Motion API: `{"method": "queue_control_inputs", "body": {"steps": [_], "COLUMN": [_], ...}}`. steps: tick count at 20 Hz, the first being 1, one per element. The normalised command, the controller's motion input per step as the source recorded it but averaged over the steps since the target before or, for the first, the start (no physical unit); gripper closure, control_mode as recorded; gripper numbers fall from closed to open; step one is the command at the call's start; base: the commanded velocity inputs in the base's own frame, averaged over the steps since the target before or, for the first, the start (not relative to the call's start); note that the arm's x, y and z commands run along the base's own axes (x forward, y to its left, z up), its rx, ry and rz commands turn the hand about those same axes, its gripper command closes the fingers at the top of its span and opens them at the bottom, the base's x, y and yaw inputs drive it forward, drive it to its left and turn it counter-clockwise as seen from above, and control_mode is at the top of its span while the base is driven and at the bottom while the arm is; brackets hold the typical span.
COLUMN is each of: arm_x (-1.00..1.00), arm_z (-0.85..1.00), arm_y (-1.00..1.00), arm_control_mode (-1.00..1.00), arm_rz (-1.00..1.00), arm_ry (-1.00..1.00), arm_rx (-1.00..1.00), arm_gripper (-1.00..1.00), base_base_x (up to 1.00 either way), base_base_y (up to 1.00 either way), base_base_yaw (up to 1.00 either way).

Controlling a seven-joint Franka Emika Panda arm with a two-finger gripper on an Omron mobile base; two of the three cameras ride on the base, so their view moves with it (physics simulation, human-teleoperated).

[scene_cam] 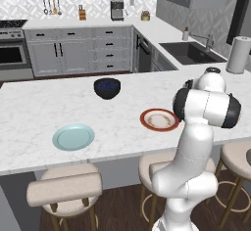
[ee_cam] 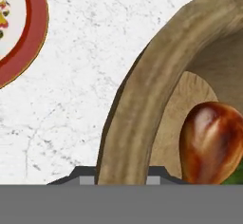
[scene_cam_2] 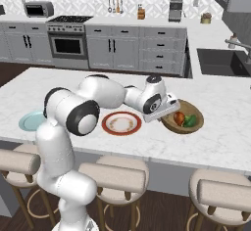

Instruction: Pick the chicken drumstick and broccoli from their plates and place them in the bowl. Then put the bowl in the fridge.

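A rendered home kitchen. A white marble worktop (scene_cam: pixel 29 127) forms an island across the middle of both base views, with padded stools (scene_cam: pixel 63 188) tucked under its near edge. Grey cabinets (scene_cam: pixel 73 51) line the back wall, a stove with oven (scene_cam_2: pixel 67 41) in the upper left of the right base view, a microwave (scene_cam_2: pixel 37 9) beside it. A dark sink (scene_cam: pixel 188 51) with a tap sits at upper right of the left base view, with a coffee machine (scene_cam: pixel 116 9) and hanging utensils (scene_cam: pixel 50 5) at the top.
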Motion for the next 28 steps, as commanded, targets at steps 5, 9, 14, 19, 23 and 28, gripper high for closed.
{"method": "queue_control_inputs", "body": {"steps": [5,9,14,19,23,28], "arm_x": [-0.47,-0.32,-0.26,-0.20,-0.36,-0.44], "arm_z": [0.42,0.43,0.49,0.63,0.46,0.27], "arm_y": [0.42,0.57,0.41,0.33,0.26,0.28], "arm_control_mode": [-1.00,-1.00,-1.00,-1.00,-1.00,-1.00], "arm_rz": [0.17,0.17,0.14,0.11,0.11,0.13], "arm_ry": [0.00,0.00,0.00,0.00,0.00,0.00], "arm_rx": [-0.01,0.00,0.00,0.00,0.00,-0.01], "arm_gripper": [1.00,1.00,1.00,1.00,1.00,1.00], "base_base_x": [0.00,0.00,0.00,0.00,0.00,0.00], "base_base_y": [0.00,0.00,0.00,0.00,0.00,0.00], "base_base_yaw": [0.00,0.00,0.00,0.00,0.00,0.00]}}
